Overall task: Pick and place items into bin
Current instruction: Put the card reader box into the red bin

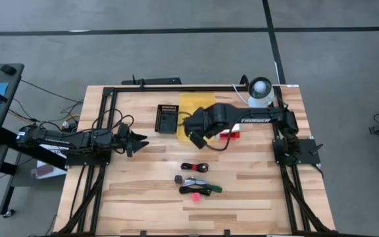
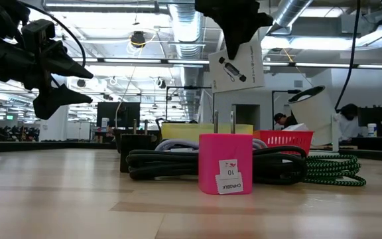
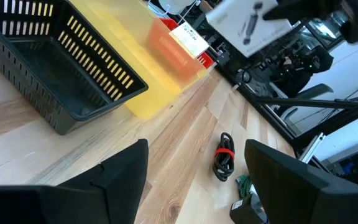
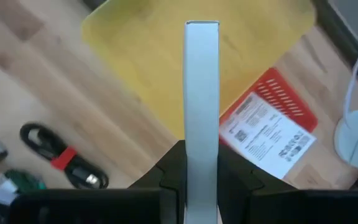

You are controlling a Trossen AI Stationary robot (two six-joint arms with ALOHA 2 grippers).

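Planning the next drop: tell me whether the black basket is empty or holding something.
Empty. The left wrist view looks into the black basket and shows only its bare slotted walls and floor.

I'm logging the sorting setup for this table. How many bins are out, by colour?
Black slatted plastic basket: 1
Yellow translucent plastic bin: 1
Red slatted plastic basket: 1
Total: 3

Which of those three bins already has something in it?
The red bin: a white labelled pack lies in it. The black basket and the yellow bin show nothing inside.
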